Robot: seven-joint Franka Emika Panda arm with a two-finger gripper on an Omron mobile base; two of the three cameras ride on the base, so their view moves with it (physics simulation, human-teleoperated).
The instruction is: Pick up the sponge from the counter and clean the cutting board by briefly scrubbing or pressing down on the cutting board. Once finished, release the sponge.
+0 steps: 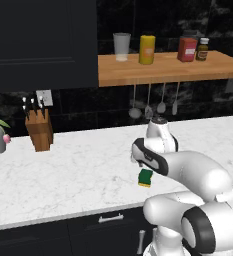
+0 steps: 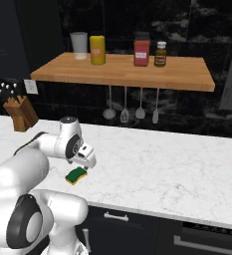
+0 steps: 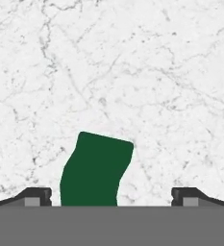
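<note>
the gripper (image 3: 111,197) hangs over the sponge (image 3: 96,169) on the counter (image 3: 156,72), fingers wide apart. next it should go down and squeeze.

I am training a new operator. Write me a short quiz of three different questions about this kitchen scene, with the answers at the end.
1. True or false: the gripper is closed on the sponge.
2. Multiple choice: the sponge lies on A) the wooden shelf, B) the counter, C) the knife block.
3. Fill in: in the hand view, the sponge sits between the two ______, nearer to one of them.

Key
1. False. The fingertips stand wide apart with the sponge lying between them, and neither touches it.
2. B. It rests on the white marble, near the front edge.
3. fingertips.
</note>
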